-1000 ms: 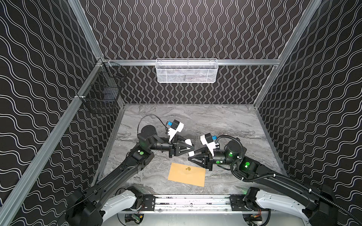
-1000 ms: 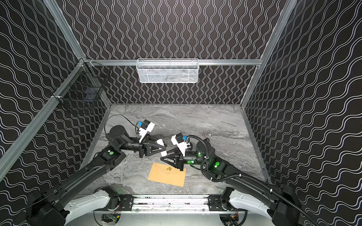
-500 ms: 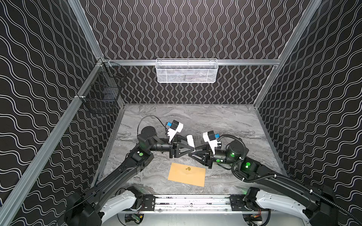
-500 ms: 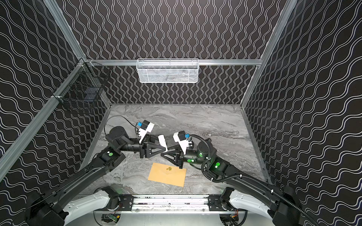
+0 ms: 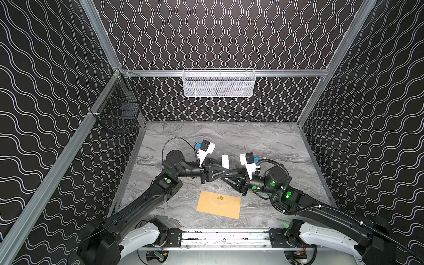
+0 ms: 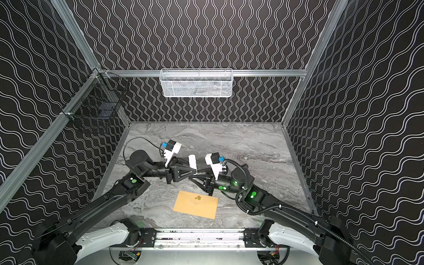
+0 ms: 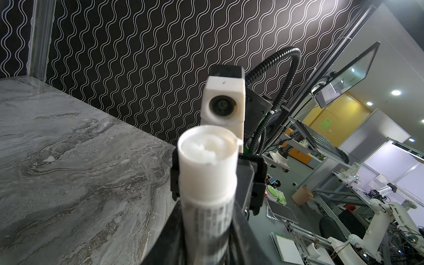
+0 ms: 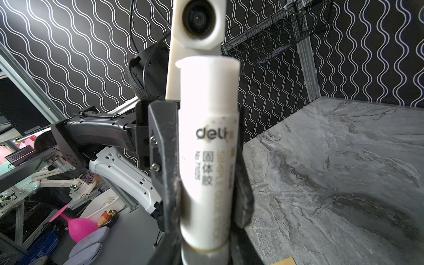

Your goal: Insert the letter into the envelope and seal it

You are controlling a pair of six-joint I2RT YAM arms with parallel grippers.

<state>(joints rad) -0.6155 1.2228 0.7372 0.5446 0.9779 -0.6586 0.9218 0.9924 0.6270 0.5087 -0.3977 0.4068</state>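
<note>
Both the left gripper [image 5: 223,174] and the right gripper [image 6: 192,177] pinch one uncapped white cylindrical glue stick [image 5: 225,160] above the grey marbled tabletop [image 5: 263,142], tan kraft-paper envelope [image 5: 219,204] flat nearby.

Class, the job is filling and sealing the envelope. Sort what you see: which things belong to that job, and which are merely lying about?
Belongs to the job:
- envelope, lying flat
- glue stick, probably for sealing

Merely about:
- white mesh basket
- black wire basket
</note>
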